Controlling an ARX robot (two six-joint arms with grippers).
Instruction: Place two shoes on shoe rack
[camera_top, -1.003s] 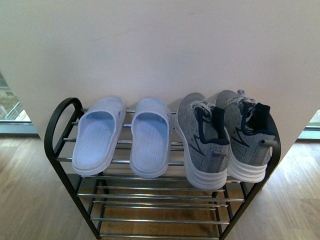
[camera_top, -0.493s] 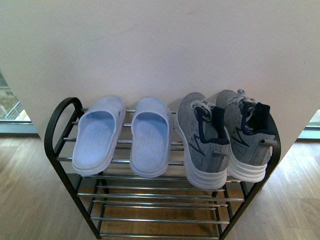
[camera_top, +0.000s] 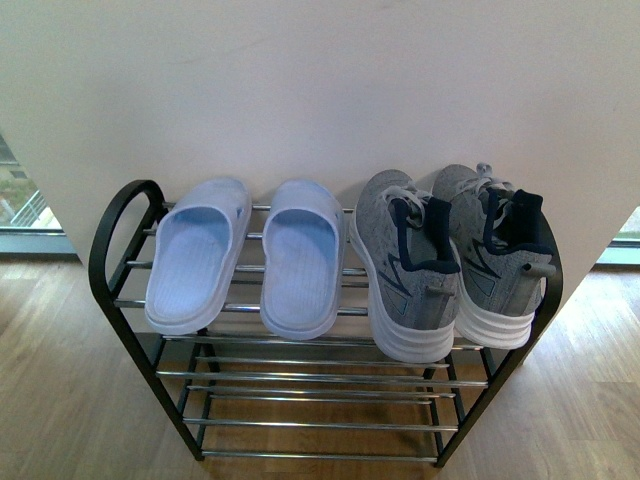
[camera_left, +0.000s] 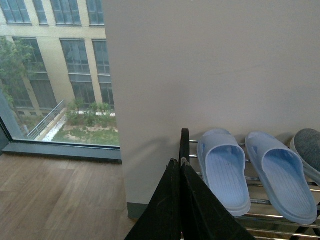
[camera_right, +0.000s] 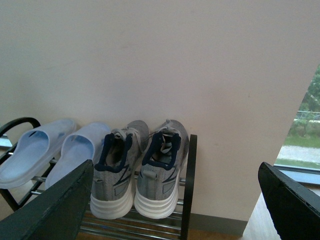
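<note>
Two grey knit sneakers stand side by side, heels toward me, on the right end of the shoe rack's (camera_top: 120, 235) top tier: the left sneaker (camera_top: 405, 275) and the right sneaker (camera_top: 500, 262). They also show in the right wrist view, left (camera_right: 114, 172) and right (camera_right: 159, 167), on the rack (camera_right: 189, 180). My right gripper (camera_right: 175, 200) is open and empty, drawn back from the rack's right end. My left gripper (camera_left: 179, 162) is shut and empty, near the rack's left end (camera_left: 184, 142). Neither gripper shows in the front view.
Two pale blue slide slippers (camera_top: 245, 265) fill the left half of the top tier and show in the left wrist view (camera_left: 250, 172). A white wall (camera_top: 320, 90) stands behind the rack. Lower chrome tiers (camera_top: 320, 400) hold nothing. Wood floor and windows lie to both sides.
The front view has shifted slightly: the rack and shoes sit a little higher and more of the lower tiers shows. The shoes have not moved on the rack.
</note>
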